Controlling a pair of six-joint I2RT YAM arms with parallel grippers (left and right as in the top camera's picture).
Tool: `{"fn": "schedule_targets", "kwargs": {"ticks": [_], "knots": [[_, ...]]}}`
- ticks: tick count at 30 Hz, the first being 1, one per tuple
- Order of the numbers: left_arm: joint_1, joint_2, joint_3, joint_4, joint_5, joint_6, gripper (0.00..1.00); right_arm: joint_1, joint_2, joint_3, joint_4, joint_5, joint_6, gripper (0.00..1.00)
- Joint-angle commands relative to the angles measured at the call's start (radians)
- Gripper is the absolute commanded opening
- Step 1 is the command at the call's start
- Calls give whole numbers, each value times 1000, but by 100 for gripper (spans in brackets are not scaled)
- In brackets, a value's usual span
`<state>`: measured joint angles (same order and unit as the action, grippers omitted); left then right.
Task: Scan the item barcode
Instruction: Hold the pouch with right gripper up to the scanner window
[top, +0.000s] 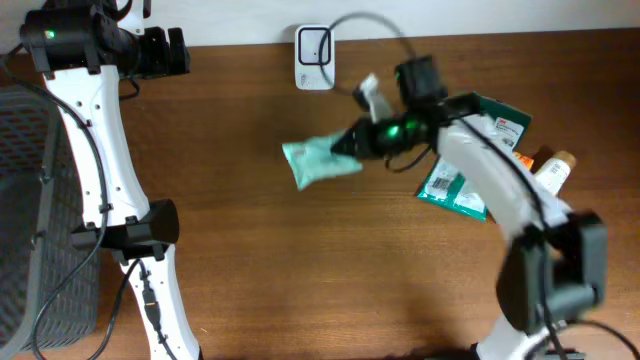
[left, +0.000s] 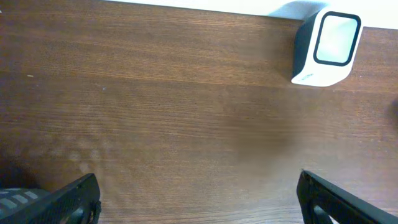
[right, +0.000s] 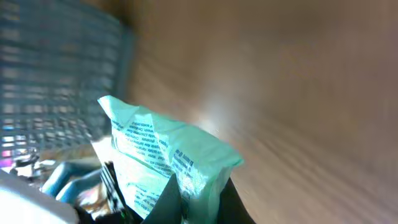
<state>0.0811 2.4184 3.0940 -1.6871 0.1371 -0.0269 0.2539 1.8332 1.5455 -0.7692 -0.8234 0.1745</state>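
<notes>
A light green packet (top: 318, 160) hangs over the middle of the wooden table, held at its right end by my right gripper (top: 352, 143). In the right wrist view the packet (right: 163, 155) fills the lower centre with small printed text on it, and both dark fingers (right: 170, 200) pinch its edge. The white barcode scanner (top: 314, 44) stands at the back edge, behind the packet; it also shows in the left wrist view (left: 328, 47). My left gripper (left: 199, 199) is open over bare wood at the back left, holding nothing.
A dark mesh basket (top: 35, 200) sits at the left edge. Other items lie at the right: a green-and-white packet (top: 455, 188), a dark green pack (top: 505, 118) and a small bottle (top: 556, 168). My right arm's cable (top: 370, 20) loops near the scanner.
</notes>
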Motion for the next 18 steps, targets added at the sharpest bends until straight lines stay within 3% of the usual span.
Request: {"fn": "schedule_targets", "kwargs": {"ticks": [1,4,10,13,16,18], "knots": [[5,5,9,-1,-7,1,99,-8,-132,137,-66,-8,-21,4],[5,5,9,-1,-7,1,99,-8,-165,236,-198,26,-21,4],[5,5,9,-1,-7,1,99,-8,-166,262,-225,45,-21,4],[5,5,9,-1,-7,1,99,16,-158,262,-166,221,38,4],[5,5,9,-1,-7,1,99,82,-116,311,-50,586,57,4],[5,5,9,-1,-7,1,99,158,-26,340,121,909,-132,4]]}}
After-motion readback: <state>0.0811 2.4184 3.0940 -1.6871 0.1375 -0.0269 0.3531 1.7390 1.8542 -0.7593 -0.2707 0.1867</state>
